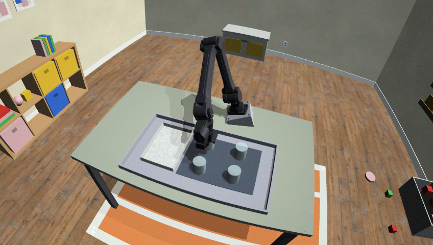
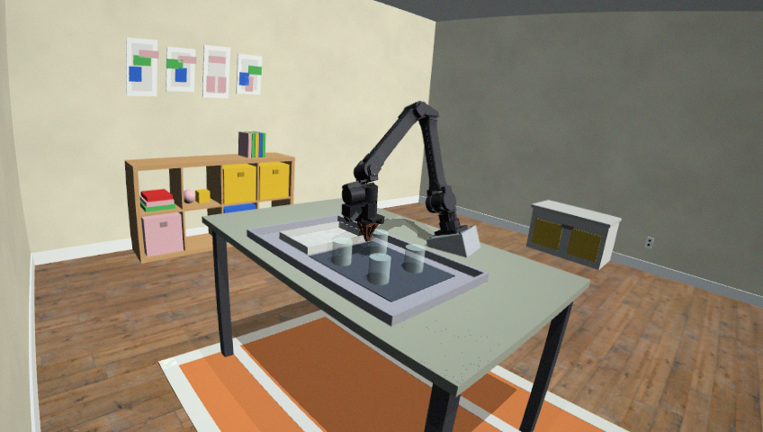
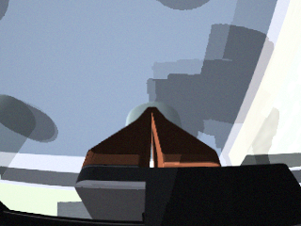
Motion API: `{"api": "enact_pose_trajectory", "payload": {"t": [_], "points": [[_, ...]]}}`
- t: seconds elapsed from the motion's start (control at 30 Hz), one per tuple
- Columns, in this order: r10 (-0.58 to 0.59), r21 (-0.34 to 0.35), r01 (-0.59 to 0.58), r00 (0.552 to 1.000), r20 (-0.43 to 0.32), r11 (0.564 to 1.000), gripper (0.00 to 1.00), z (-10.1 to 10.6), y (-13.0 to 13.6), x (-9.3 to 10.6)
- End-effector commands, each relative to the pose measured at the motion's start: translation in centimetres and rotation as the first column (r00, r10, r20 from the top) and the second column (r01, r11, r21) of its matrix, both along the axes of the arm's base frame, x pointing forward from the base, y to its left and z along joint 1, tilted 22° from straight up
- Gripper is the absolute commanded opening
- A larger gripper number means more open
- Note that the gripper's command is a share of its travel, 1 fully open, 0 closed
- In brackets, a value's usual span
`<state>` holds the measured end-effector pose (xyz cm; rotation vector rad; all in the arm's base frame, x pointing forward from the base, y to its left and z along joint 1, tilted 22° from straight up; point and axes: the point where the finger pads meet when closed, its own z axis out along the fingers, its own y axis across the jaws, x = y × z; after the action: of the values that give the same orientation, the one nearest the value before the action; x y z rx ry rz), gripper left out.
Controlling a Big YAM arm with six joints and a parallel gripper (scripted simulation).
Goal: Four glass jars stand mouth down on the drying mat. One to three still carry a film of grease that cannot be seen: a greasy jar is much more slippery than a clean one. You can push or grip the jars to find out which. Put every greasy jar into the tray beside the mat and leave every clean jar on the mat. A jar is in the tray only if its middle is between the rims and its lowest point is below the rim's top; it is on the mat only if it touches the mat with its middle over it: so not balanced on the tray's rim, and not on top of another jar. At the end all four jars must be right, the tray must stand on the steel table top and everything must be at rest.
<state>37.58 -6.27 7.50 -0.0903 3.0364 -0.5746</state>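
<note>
My gripper (image 2: 367, 238) (image 3: 151, 113) is shut and empty, pointing down close beside the back left jar (image 1: 210, 146) (image 2: 381, 243) (image 3: 135, 114). The fingers partly hide that jar; I cannot tell whether they touch it. A front left jar (image 1: 199, 165) (image 2: 342, 252), a front right jar (image 1: 234, 174) (image 2: 379, 269) and a back right jar (image 1: 241, 151) (image 2: 414, 258) stand upright on the dark drying mat (image 1: 218, 157) (image 2: 399, 286) (image 3: 94, 71). All four look alike, pale and clear. The white tray (image 1: 156, 164) (image 2: 293, 244) stands left of the mat and holds no jar.
A raised grey rim (image 1: 194, 202) (image 2: 438, 301) surrounds the mat and tray on the table (image 1: 294, 170) (image 2: 514, 320). The arm's base (image 1: 240, 119) (image 2: 454, 244) stands behind the mat. The arm reaches over the mat's back left corner.
</note>
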Motion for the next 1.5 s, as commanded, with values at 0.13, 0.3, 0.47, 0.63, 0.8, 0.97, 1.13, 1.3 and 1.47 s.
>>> {"api": "enact_pose_trajectory", "payload": {"t": [0.13,0.3,0.47,0.63,0.8,0.97,1.13,1.3,1.47], "points": [[0.005,0.003,-0.005,0.999,0.045,1.0,0.0,6.2,1.9,1.4],[0.005,0.003,-0.005,0.999,0.045,1.0,0.0,8.3,2.7,1.2],[0.005,0.003,-0.005,0.999,0.045,1.0,0.0,8.0,3.5,1.1],[0.005,0.003,-0.005,0.999,0.045,1.0,0.0,6.5,7.2,1.0],[0.005,0.003,-0.005,0.999,0.045,1.0,0.0,5.0,11.0,0.8],[0.005,0.003,-0.005,0.999,0.045,1.0,0.0,3.6,14.8,0.6],[0.005,0.003,-0.005,0.999,0.045,1.0,0.0,2.7,17.1,0.5],[0.005,0.003,-0.005,0.999,0.045,1.0,0.0,1.5,20.1,0.4],[0.005,0.003,-0.005,0.999,0.045,1.0,0.0,1.5,20.1,0.4]]}}
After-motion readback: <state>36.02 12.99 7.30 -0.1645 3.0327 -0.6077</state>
